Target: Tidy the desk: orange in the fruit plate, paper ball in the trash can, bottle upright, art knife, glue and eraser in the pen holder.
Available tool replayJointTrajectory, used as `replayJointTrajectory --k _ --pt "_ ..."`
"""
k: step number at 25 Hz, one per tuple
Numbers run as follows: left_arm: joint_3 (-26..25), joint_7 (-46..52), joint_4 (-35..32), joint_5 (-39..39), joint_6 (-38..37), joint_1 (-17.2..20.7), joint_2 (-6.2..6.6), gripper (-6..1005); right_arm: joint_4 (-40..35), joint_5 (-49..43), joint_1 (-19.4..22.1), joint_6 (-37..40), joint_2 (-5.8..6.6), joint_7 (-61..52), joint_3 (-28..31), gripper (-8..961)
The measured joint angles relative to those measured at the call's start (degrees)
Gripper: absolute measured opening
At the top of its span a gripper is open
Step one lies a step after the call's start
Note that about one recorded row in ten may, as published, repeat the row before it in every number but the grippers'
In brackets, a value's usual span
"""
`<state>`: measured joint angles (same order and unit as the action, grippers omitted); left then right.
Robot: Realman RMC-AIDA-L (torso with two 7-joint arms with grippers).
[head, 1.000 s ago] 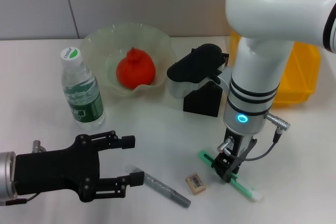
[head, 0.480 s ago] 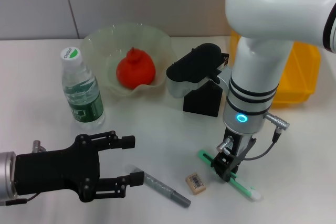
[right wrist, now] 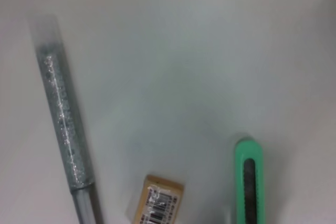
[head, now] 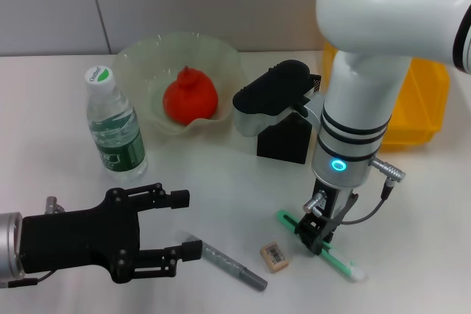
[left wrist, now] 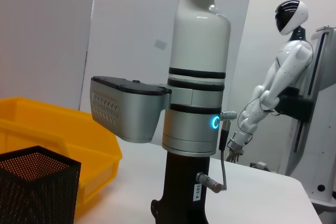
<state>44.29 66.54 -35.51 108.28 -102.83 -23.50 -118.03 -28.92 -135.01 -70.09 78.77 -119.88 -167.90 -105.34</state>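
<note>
The right gripper [head: 315,232] straddles the diagonally lying art knife [head: 340,265].

At upper right of the head view, the right arm [head: 368,71] is a glossy white cylinder with black bands, a glowing cyan ring, a silver plug and grey cables running to its small black gripper [head: 315,232]. At lower left, the left gripper [head: 158,233] is matte black with screwed plates, behind a silver wrist collar.

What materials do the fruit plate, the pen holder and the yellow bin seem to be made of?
The fruit plate looks like translucent plastic or glass: wavy rim, pale green, the table shows through. The pen holder seems black metal mesh: fine holes cover its walls. The yellow bin looks like smooth, slightly glossy moulded plastic, opaque with thick walls.
</note>
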Motion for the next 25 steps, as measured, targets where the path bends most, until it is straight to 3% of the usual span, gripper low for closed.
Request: replayJointTrajectory --k 25 --pt "0.0 -0.1 0.0 0.0 0.0 -0.2 0.00 773 0.0 0.0 0.0 0.0 0.00 0.0 0.0 166"
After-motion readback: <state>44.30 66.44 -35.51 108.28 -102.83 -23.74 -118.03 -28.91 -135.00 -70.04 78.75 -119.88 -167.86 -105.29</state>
